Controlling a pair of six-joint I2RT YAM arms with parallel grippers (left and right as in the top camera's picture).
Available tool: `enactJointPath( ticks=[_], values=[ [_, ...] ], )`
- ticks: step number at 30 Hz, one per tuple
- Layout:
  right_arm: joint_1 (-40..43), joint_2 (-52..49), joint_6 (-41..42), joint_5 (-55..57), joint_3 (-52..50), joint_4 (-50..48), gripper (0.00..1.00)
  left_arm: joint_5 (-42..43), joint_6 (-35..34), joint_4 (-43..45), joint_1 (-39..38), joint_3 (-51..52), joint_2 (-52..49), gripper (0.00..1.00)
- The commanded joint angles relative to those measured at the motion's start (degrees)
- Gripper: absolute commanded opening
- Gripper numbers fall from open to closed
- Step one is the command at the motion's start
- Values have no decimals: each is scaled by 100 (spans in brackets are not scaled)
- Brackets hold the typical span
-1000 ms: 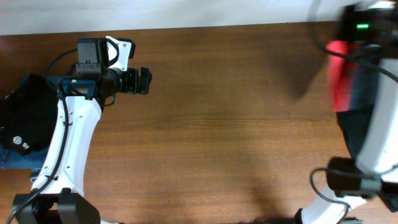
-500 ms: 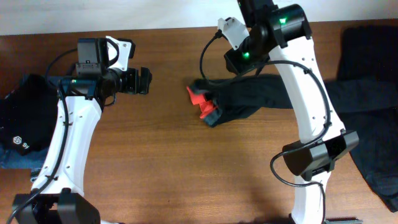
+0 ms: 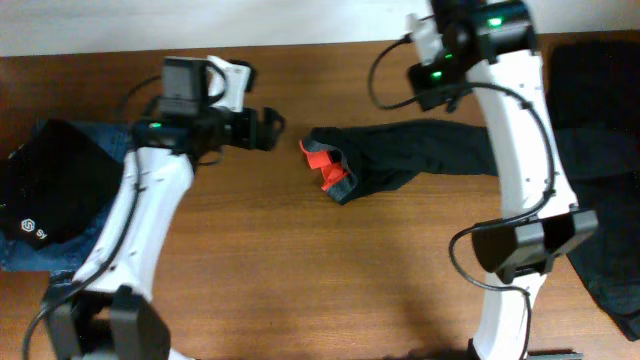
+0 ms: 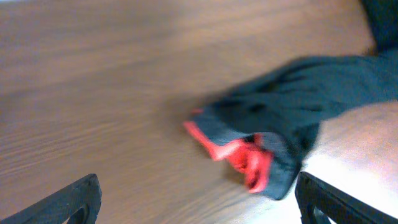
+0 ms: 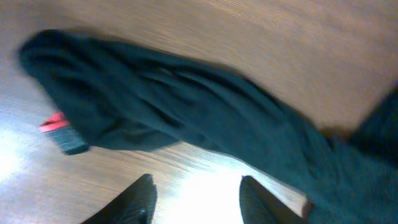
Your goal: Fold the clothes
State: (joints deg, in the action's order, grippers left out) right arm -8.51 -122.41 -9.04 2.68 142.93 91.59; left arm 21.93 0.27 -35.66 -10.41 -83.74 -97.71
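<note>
Overhead: the black trousers point(image 3: 420, 150) lie stretched on the worktop point(image 3: 300, 260), long axis nine to three. The red waistband point(image 3: 322, 165) is at the nine o'clock end, pointing at the left claw point(image 3: 270, 130), near but not touching. Left wrist: fingers point(image 4: 74, 199) spread wide, nothing between them, waistband ahead at twelve. Right wrist: the right claw point(image 5: 193, 196) is parted and empty, hovering over the trouser legs, which run ten to four.

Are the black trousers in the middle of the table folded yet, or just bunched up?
Not folded. The black trousers lie crumpled in a long, wrinkled strip on the table, with the red waistband scrunched at one end.
</note>
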Motion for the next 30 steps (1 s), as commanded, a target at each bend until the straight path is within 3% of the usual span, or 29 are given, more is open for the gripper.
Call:
enactJointPath(
  ticks=[1,7,13,14,17,18,19,21,27,30],
  values=[
    [564,140,273,20,61,116,51,275,-778,175,-612,7,-667,99],
    [1222,140,269,-422,61,149,51,275,-1958,872,-1276,7,-1650,99],
    [1532,140,249,-684,61,149,51,330,-2782,1884,-1469,7,-2262,99],
    [1534,140,247,-684,61,146,51,387,-2791,1978,-1469,7,-2286,95],
    [1534,140,247,-680,61,146,50,584,-2789,2232,-1440,4,-2286,58],
    [1534,140,245,-678,61,144,50,636,-2789,2264,-1419,-4,-2282,39],
    [1537,140,243,-675,61,144,50,739,-2785,2267,-1366,-15,-2280,9],
    [1541,140,221,-673,61,146,50,898,-2782,2205,-1268,-22,-2253,1],
    [1683,138,229,-721,59,210,51,949,-1687,1486,-485,-22,-1368,1],
    [1779,114,227,-951,59,258,57,662,-1128,1102,109,-22,-481,1]
  ],
)
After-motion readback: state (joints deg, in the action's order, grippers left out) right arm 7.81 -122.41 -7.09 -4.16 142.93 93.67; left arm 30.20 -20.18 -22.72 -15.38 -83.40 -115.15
